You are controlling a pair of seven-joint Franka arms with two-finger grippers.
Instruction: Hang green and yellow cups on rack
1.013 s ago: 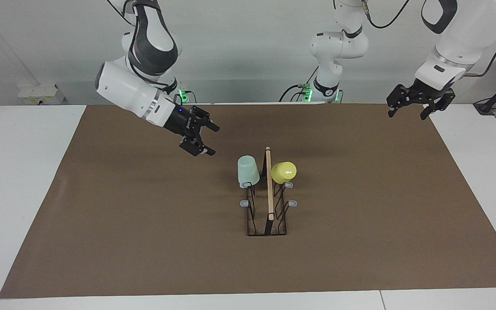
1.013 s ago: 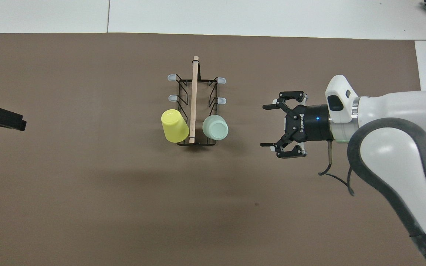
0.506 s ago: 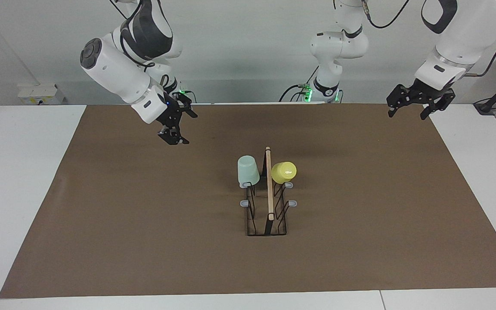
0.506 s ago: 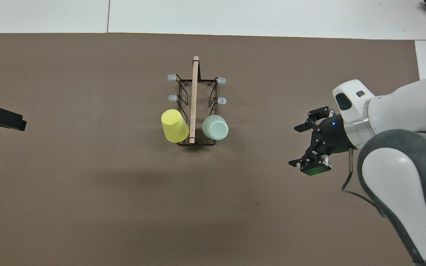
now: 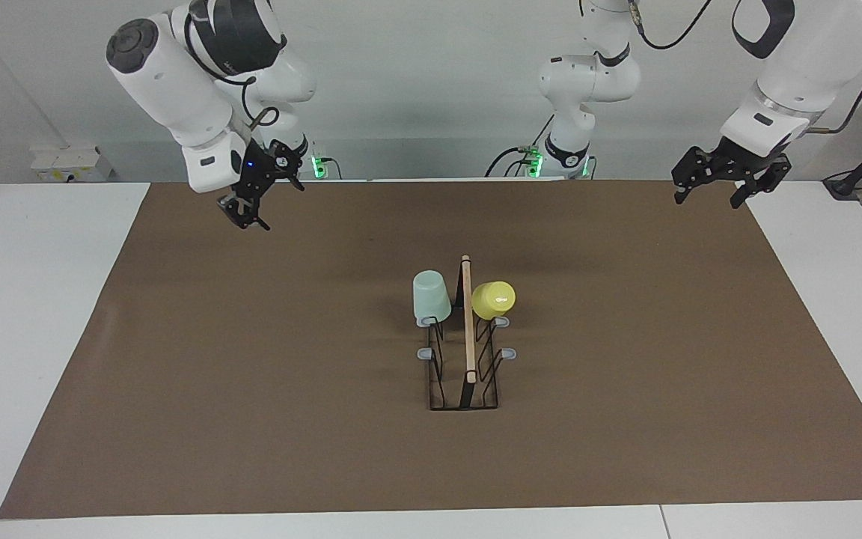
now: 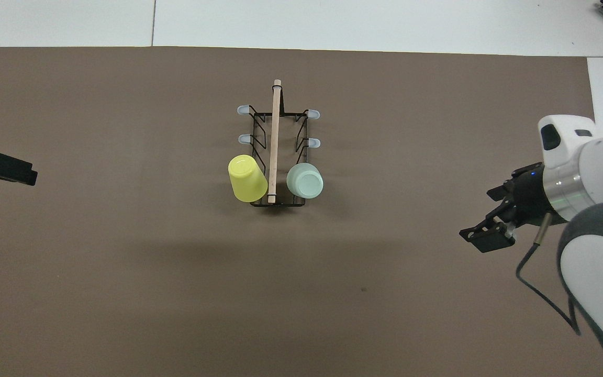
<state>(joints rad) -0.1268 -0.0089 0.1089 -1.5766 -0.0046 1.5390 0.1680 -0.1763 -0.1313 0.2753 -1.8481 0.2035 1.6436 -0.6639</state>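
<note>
two cups point(image 5: 432, 298), one rack point(image 5: 464, 374), two grippers point(image 5: 723, 180)

Robotics lab: Franka arms point(image 5: 199, 90), brown-matted table point(image 5: 251, 374).

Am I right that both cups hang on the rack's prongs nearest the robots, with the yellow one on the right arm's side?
Not quite. The yellow cup hangs on the left arm's side of the rack; the green cup is on the right arm's side. The facing view shows it. Both are on the nearest prongs.
</note>
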